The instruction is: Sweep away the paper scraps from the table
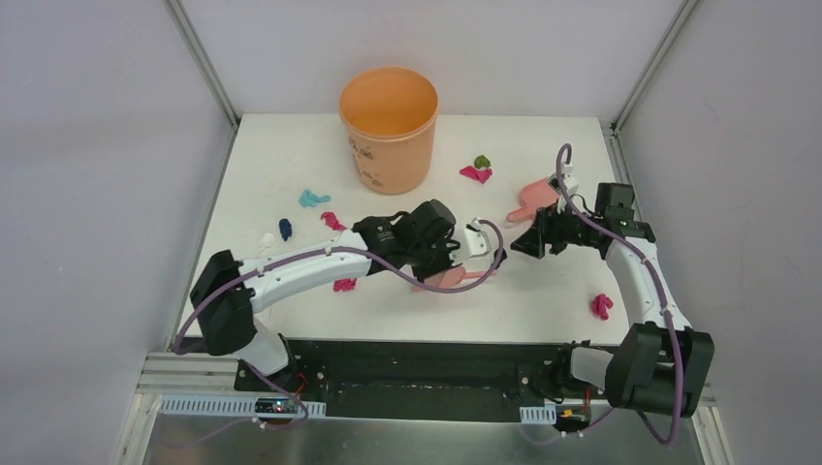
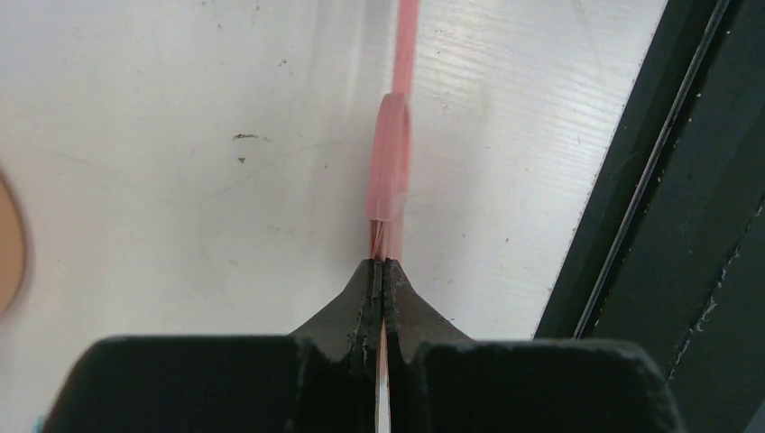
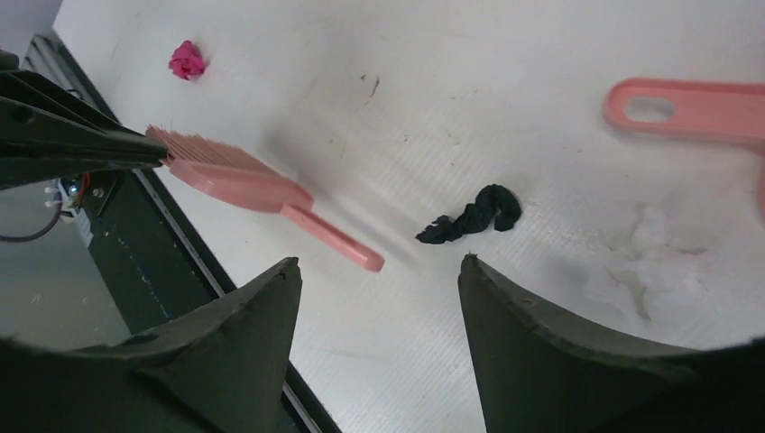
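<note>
- Several paper scraps lie scattered over the table; the black scrap shows both from above and from my right wrist.
- My left gripper is clenched on the pink brush by its bristles, held up over the table.
- My right gripper hangs released, with bare table around the black scrap.

Robot lab test cell
White table boxed by grey walls, metal posts at its far corners.
</note>
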Controlling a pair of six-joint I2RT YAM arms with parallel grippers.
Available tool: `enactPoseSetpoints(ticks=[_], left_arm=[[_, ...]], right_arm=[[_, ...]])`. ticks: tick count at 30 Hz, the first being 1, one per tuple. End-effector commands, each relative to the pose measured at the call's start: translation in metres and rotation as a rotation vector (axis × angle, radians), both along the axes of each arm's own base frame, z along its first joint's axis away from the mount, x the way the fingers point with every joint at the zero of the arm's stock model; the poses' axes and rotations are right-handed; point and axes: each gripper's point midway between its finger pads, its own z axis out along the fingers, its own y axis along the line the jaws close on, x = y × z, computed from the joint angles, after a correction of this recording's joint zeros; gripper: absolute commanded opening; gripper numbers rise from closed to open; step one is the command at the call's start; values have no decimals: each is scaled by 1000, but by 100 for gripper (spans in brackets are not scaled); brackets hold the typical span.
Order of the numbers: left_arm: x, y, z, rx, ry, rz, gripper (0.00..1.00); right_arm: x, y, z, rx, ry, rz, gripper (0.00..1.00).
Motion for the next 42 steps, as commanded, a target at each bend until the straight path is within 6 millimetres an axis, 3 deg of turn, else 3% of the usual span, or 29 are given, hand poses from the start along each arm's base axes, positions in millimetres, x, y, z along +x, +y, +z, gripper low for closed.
enactPoseSetpoints(ticks=[1, 4, 8, 16, 23, 28, 35, 37, 40, 41, 42], left_arm=[[5, 7, 29, -61, -153, 3, 0], [2, 10, 39, -119, -197, -17, 0], [-4, 10, 44, -172, -213, -36, 0], [-9, 6, 42, -168, -199, -37, 0], [-4, 11, 55, -188, -231, -4, 0], [4, 16, 52, -158, -262, 36, 0], [10, 18, 50, -142, -271, 71, 0], [11, 19, 50, -141, -268, 79, 0], [14, 18, 51, -155, -250, 105, 0], [16, 18, 51, -166, -233, 113, 0], [17, 17, 53, -187, -205, 121, 11]], right_arm=[[-18, 24, -1, 68, -20, 187, 69], [-32, 40, -17, 43, 37, 313, 70], [-47, 61, -20, 50, 48, 434, 73], [-72, 74, -28, 42, 82, 556, 78], [-68, 72, -44, -18, 99, 542, 73], [-68, 73, -43, -9, 110, 547, 60], [-68, 74, -41, -5, 126, 543, 34], [-68, 74, -41, -3, 127, 544, 24], [-67, 73, -39, -12, 119, 551, 0], [-67, 73, -38, -15, 111, 559, 0], [-68, 72, -37, -19, 101, 569, 0]])
